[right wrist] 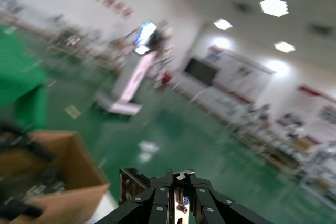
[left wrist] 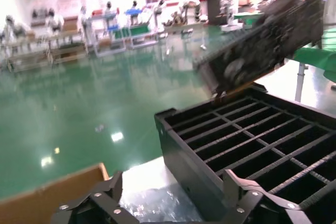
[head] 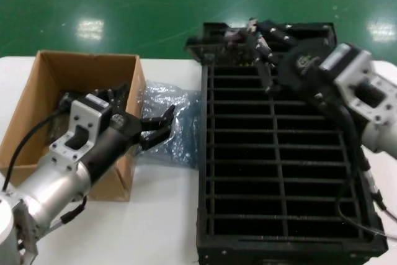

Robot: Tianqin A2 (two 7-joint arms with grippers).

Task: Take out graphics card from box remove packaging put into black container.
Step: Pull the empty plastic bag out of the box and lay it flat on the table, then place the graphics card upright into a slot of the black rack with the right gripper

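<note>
My right gripper (head: 260,46) is shut on the graphics card (head: 217,40) and holds it over the far end of the black container (head: 279,166). In the left wrist view the card (left wrist: 257,45) hangs tilted above the slotted container (left wrist: 252,140). In the right wrist view the jaws of that gripper (right wrist: 181,178) clamp the card's silver bracket (right wrist: 181,203). The packaging (head: 177,122), a crumpled grey-blue bag, lies on the table between the box (head: 37,110) and the container. My left gripper (head: 158,125) hovers open over the bag (left wrist: 157,203), holding nothing.
The white table (head: 161,228) shows in front of the box and the bag. Dark items lie inside the brown box (right wrist: 63,182). Beyond the table is green floor (head: 155,4).
</note>
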